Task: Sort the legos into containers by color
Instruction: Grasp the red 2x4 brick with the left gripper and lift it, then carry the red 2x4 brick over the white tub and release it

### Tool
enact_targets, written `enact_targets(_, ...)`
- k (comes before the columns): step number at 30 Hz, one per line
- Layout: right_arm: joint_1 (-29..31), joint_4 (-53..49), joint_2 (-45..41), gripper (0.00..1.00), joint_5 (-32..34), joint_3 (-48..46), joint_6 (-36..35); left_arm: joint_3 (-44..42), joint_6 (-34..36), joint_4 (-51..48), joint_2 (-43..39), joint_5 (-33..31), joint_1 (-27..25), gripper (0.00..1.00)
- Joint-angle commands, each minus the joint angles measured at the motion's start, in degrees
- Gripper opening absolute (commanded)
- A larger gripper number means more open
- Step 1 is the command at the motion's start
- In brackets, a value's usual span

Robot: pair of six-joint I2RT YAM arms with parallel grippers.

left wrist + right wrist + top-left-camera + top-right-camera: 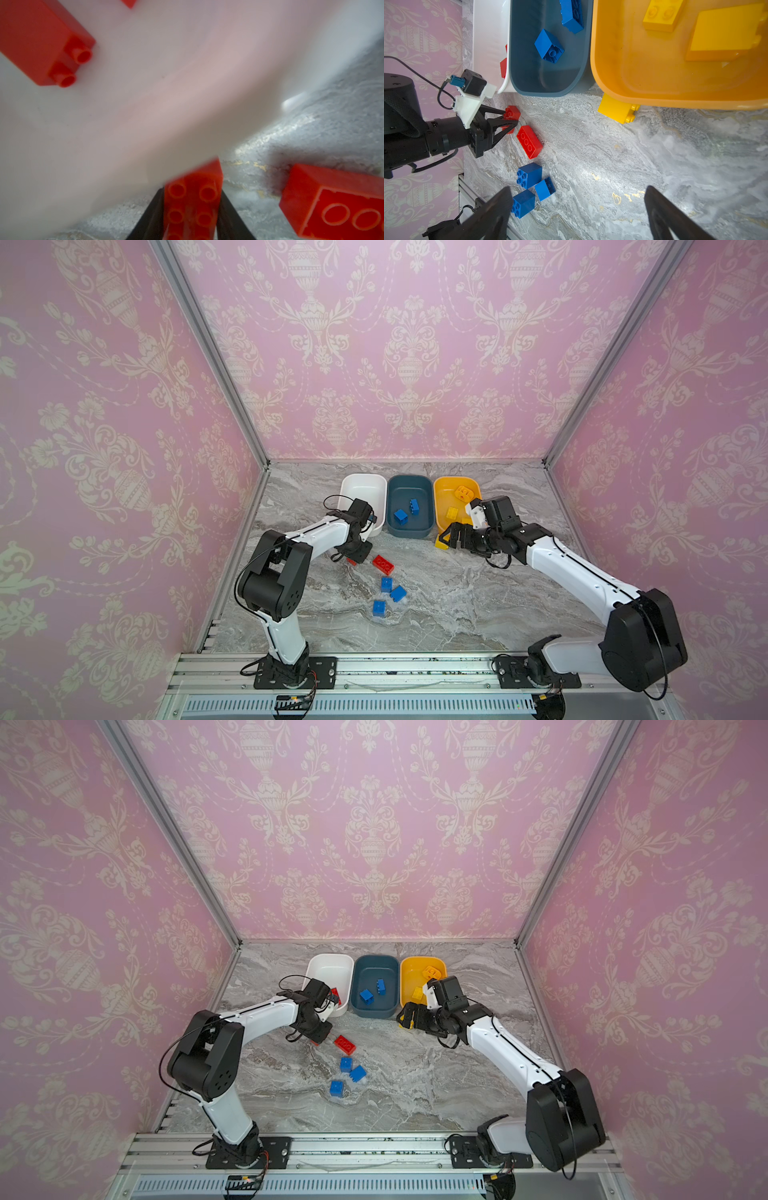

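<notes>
Marble-look tabletop, pink damask walls; L pincer clamps red brick, R pincer wide open, empty.

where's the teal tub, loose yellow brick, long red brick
teal tub (409,532): in a top view, front wall
loose yellow brick (614,110): right wrist view, side face
long red brick (383,564): in a top view, hollow underside

White tub, teal tub, yellow tub; red brick, blue bricks; wallpaper was pink with cream urns; table was grey marble.
</notes>
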Motion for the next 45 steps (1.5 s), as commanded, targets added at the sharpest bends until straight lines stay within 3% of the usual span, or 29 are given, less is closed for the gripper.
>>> enact_targets(1, -0.17, -0.27, -1.71, 1.0, -0.4, -0.92, 0.24, 0.77, -0.19, -1.33, 0.77, 0.4, -0.39, 0.35)
enact_targets(10, -0.17, -0.29, -1.71, 1.0, -0.52, -0.98, 0.44, 0.46, -0.95, -1.68, 0.06, 0.14, -0.39, 0.23)
enact_targets(24, -0.17, -0.17, -0.84, 1.0, -0.36, -1.36, 0.55, -2.91, -3.4, -4.02, -11.69, 0.75, -0.74, 0.21)
enact_targets(33, -0.17, 0.48, -0.3, 1.0, -0.39, -0.98, 0.9, -0.44, -4.72, -6.24, -19.32, 0.15, -1.01, 0.19)
enact_targets(38, -0.17, 1.12, -0.17, 1.0, -0.6, -1.25, 1.09, 2.24, -3.83, -2.66, -18.45, -2.44, -0.93, 0.18)
enact_targets(45, -0.17, 0.91, -0.63, 1.0, -0.56, -0.81, 1.09, 11.17, -2.01, 0.29, -9.86, -4.19, 1.72, 0.15)
